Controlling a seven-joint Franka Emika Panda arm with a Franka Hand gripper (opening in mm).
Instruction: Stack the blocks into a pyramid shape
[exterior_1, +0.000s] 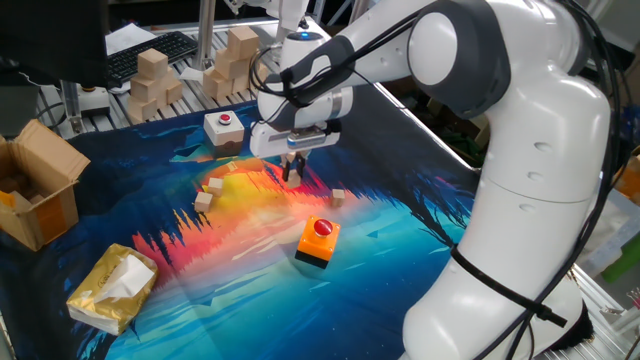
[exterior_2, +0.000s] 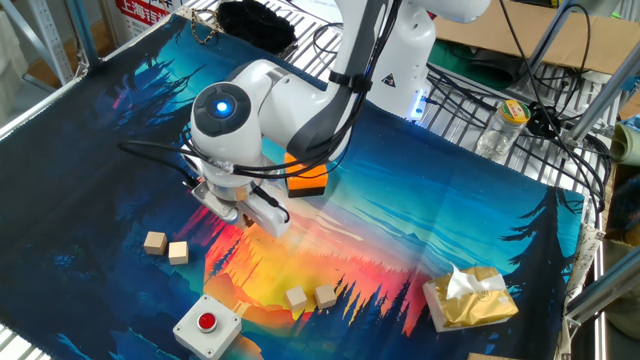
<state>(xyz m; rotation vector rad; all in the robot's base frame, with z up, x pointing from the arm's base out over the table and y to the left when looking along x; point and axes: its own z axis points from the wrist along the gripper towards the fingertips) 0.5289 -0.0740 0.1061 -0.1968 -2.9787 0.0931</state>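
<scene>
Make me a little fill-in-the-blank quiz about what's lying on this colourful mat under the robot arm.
1. The button on top of the orange box is coloured ____.
2. The white box has ____ red button on top.
3. In the other fixed view, the small wooden cubes lie in two pairs, so ____ cubes show in total.
4. The cardboard box at the mat's edge has its flaps ____.

Missing words: red; one; four; open
</scene>
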